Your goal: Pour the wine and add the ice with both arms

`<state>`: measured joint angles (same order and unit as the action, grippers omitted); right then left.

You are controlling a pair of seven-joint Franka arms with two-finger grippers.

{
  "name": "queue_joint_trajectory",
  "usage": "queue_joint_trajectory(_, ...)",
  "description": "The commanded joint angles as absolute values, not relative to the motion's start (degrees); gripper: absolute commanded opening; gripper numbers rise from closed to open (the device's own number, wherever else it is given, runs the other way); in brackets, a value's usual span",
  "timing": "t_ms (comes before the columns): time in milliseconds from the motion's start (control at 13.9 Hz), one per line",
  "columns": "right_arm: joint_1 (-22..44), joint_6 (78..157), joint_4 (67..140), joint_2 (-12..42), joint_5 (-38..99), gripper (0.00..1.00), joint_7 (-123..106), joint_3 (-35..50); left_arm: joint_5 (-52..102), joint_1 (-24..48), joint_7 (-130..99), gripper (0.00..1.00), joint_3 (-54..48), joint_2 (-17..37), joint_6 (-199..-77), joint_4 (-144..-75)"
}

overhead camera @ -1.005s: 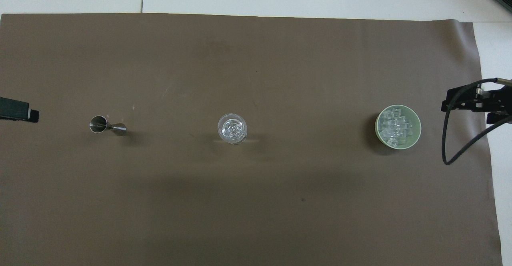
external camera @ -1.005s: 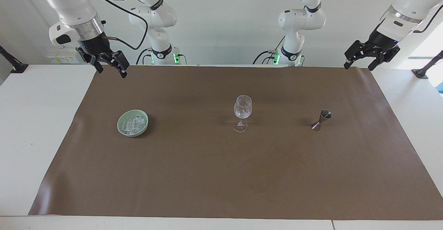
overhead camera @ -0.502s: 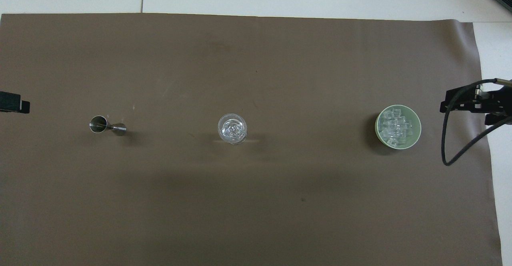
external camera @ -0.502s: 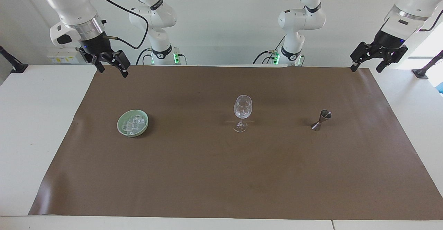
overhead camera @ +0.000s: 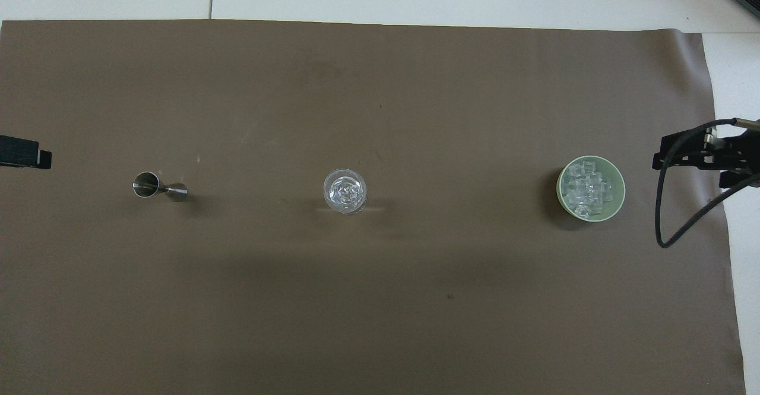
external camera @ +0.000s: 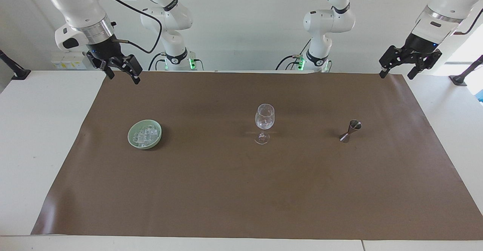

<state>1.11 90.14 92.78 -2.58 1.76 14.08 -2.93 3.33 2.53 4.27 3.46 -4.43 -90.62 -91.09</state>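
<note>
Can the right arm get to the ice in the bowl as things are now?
Probably yes: the right gripper hangs open at that end, and nothing lies between it and the ice.

- Even, bright room light from above; daylight glares at the window edge by the left arm's end.
- Soft shadows beside the green bowl (external camera: 144, 134), wine glass (external camera: 264, 122) and jigger (external camera: 350, 130).
- Brown mat (external camera: 241, 190) matte, both views sharp.
</note>
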Motion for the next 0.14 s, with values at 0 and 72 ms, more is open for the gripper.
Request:
queue_joint_trajectory(0, 0.35, 89.65, 93.69, -3.43, 2.90, 1.00, 12.22, -2.55, 2.90, 2.55, 5.01, 1.00, 3.34, -4.31, -90.18, -90.97)
queue_joint_trajectory(72, 0.53, 89.65, 93.69, -3.43, 2.90, 1.00, 12.30, -2.55, 2.90, 2.55, 5.01, 1.00, 3.34, -4.31, -89.91, -90.97)
